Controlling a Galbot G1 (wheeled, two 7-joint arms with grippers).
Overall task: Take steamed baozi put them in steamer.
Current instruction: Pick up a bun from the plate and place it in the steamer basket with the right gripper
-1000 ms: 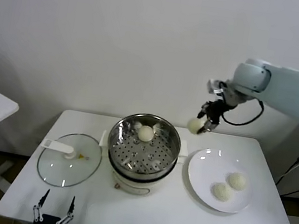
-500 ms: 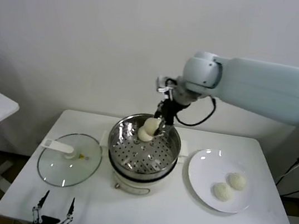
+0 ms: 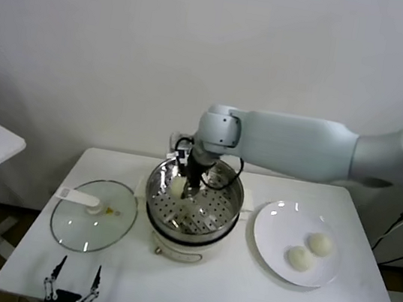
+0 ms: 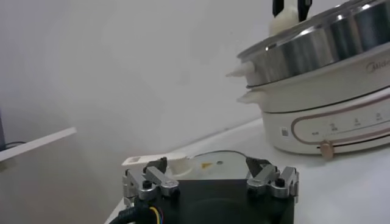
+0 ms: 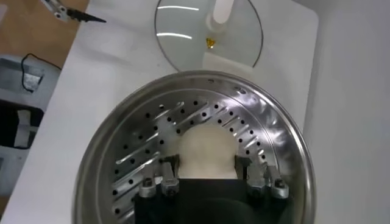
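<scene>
So the baozi (image 5: 207,152) in play is sitting between the fingers of the right hand (image 3: 183,187), low inside the steamer (image 3: 233,201), on the side toward the glass lid (image 3: 93,215). I can't tell if it's actually touching the perforated floor yet or hanging just above it. In the wrist view the fingers are flanking the bun on both sides, parted about the bun's width, and I'd say they're hugging it or just starting to let go. It's hard to call which.

Step-wise this is looking like the drop-off of this bun. I'm not seeing another bun in the basket for sure, since the arm is covering part of it. Two more baozi (image 3: 309,251) are waiting on the white plate (image 3: 275,215), on the counter (image 3: 240,301) just beside the steamer.

The next move is probably calling for spreading the fingers wider, lifting straight up clear of the steel rim, then swinging over to the plate.

The left hand (image 4: 210,179) is idling with its fingers spread wide at the counter's near edge, holding nothing.
</scene>
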